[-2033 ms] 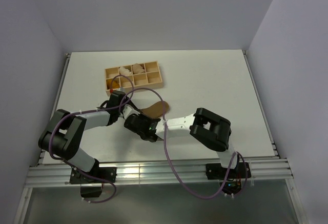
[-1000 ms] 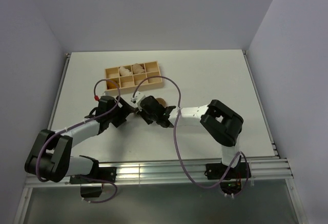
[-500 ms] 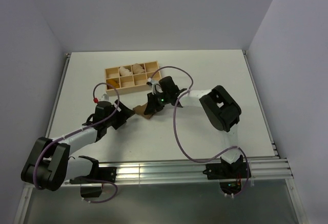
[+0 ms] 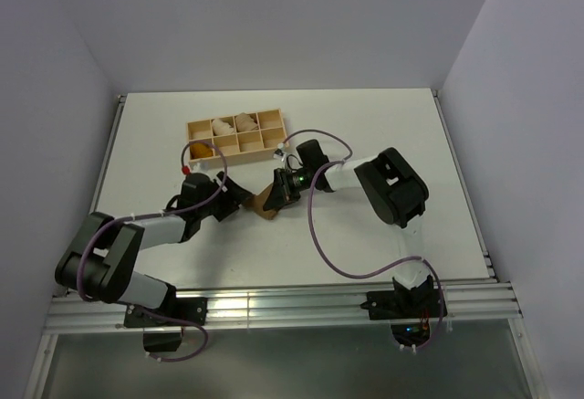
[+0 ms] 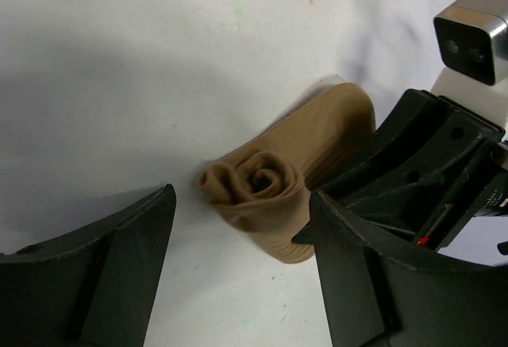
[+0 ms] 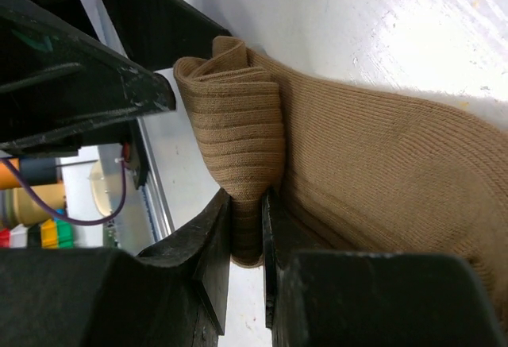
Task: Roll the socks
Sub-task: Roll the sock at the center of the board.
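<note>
An olive-brown sock (image 4: 267, 204) lies on the white table, one end wound into a spiral roll (image 5: 259, 182) and the rest flat (image 6: 381, 164). My right gripper (image 6: 247, 232) is shut on the rolled part, its two fingers pinching the ribbed fabric from the far side (image 4: 279, 189). My left gripper (image 5: 242, 204) is open and straddles the roll's spiral end, one finger (image 5: 111, 267) to its left and apart from it, the other (image 5: 373, 275) close against its right side. In the top view it (image 4: 239, 200) sits just left of the sock.
A wooden compartment tray (image 4: 239, 135) stands behind the sock, with pale rolled bundles (image 4: 222, 127) in its back cells. Purple cables (image 4: 315, 225) loop over both arms. The right wrist's camera block (image 5: 471, 36) sits close by in the left wrist view.
My left gripper has come in from the left up to the roll's end, its jaws now much wider open. The right gripper has shifted the sock slightly right and has closed on it.
</note>
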{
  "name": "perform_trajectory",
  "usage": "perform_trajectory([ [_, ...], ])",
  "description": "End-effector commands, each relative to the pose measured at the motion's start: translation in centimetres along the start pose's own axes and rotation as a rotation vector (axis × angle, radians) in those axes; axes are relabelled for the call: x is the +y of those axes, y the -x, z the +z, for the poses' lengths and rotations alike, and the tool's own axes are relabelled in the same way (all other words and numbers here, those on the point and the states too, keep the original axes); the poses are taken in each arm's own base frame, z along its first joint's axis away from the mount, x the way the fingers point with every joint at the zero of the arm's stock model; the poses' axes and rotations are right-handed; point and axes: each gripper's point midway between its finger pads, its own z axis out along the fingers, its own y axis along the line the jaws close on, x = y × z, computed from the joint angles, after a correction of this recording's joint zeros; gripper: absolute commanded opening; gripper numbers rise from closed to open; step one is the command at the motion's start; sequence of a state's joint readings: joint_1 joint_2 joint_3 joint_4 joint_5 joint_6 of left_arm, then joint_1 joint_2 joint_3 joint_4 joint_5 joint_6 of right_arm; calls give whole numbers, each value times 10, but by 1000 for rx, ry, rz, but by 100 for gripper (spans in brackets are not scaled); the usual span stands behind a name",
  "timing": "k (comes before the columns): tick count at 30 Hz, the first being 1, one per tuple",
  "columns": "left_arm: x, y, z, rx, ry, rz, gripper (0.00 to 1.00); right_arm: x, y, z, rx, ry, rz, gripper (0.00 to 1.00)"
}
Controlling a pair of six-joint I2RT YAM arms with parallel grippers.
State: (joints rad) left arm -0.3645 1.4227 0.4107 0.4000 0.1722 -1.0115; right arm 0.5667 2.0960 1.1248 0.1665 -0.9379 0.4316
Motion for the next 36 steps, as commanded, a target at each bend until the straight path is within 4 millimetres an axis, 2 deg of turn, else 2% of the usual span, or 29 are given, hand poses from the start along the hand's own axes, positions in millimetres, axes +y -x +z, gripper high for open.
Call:
perform_trajectory([
  [1, -3, -9, 10, 27, 6, 21, 74, -45, -54, 6, 106, -124, 185, 5],
  [12, 5, -29, 18, 74, 37, 28, 65, -48, -53, 7, 90, -125, 208, 5],
  [17, 6, -30, 21, 76, 43, 32, 53, -50, -55, 7, 90, -132, 210, 5],
  [22, 6, -32, 22, 88, 42, 45, 35, -49, -51, 4, 61, -149, 174, 6],
  [24, 5, -32, 23, 97, 49, 62, 26, -47, -45, -2, 25, -182, 134, 12],
  [28, -1, -32, 22, 103, 43, 84, 16, -41, -32, -15, -49, -238, 60, 26],
  [29, 0, -32, 22, 101, 47, 90, 16, -41, -33, -19, -66, -253, 48, 32],
  [30, -4, -30, 21, 95, 43, 97, 13, -31, -25, -25, -99, -258, 13, 34],
  [32, -1, -30, 20, 99, 57, 106, 12, -34, -22, -34, -132, -320, -29, 41],
  [33, -4, -29, 20, 94, 55, 113, 12, -23, -12, -42, -173, -338, -76, 44],
  [35, -4, -29, 19, 95, 61, 120, 12, -24, -10, -50, -203, -429, -151, 50],
  [36, -7, -28, 19, 94, 53, 126, 11, -14, -3, -57, -229, -450, -212, 52],
])
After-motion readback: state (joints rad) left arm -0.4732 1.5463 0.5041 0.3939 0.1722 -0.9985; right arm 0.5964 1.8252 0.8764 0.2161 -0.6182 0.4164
